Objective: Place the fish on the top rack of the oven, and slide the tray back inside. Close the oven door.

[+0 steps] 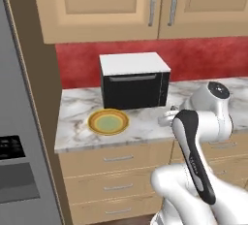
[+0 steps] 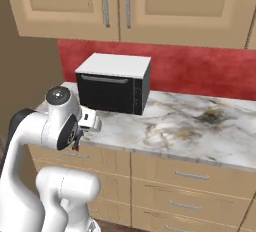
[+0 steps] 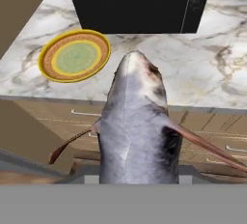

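From the hand camera I see the fish (image 3: 137, 126) close in front of the lens, grey, head pointing toward twelve o'clock, fins spreading out at four and eight o'clock. Its tail end runs down to the bottom of that picture where the jaws sit, so I take it as gripped, though the fingertips are hidden behind its body and I cannot tell how wide the jaws stand. The fish hangs over the front edge of the marble bench (image 3: 212, 68), above the drawer fronts. Beyond it at ten o'clock lies the round yellow plate (image 3: 75, 55) with its green centre, flat on the bench. At twelve o'clock stands the small black box with a white top (image 1: 134, 80), against the red backsplash. In the left base view the plate (image 1: 108, 121) sits at seven o'clock from that box, just in front of it. The arm's wrist (image 2: 90, 121) hovers at the bench's front edge in the right base view.
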You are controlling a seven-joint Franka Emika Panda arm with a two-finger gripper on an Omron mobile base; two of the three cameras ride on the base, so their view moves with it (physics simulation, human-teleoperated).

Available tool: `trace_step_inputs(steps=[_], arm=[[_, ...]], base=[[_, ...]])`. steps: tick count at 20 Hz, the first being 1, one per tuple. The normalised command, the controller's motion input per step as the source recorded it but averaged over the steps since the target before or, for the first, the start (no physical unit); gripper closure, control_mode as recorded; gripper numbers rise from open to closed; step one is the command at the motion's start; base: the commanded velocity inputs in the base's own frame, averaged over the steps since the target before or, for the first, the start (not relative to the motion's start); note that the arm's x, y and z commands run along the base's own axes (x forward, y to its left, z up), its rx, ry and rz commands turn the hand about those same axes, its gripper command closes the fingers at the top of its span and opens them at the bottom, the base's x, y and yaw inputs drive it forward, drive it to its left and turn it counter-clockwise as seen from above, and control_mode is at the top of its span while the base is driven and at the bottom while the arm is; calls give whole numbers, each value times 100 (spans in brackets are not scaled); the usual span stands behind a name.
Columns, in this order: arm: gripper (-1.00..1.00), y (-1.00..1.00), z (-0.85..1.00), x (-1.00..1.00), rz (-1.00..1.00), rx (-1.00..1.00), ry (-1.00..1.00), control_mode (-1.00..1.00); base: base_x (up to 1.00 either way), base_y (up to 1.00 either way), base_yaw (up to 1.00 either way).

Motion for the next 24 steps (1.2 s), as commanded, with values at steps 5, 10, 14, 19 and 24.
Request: trace_step_inputs(steps=[5, 10, 14, 19, 24], arm=[[100, 0, 0, 0, 0, 0, 0, 100], [100, 0, 0, 0, 0, 0, 0, 100], [100, 0, 0, 0, 0, 0, 0, 100], [100, 0, 0, 0, 0, 0, 0, 100], [100, 0, 0, 0, 0, 0, 0, 100]], base=[[-61, 12, 27], [-28, 43, 45], [-36, 68, 54], [-13, 100, 47], [14, 100, 35]])
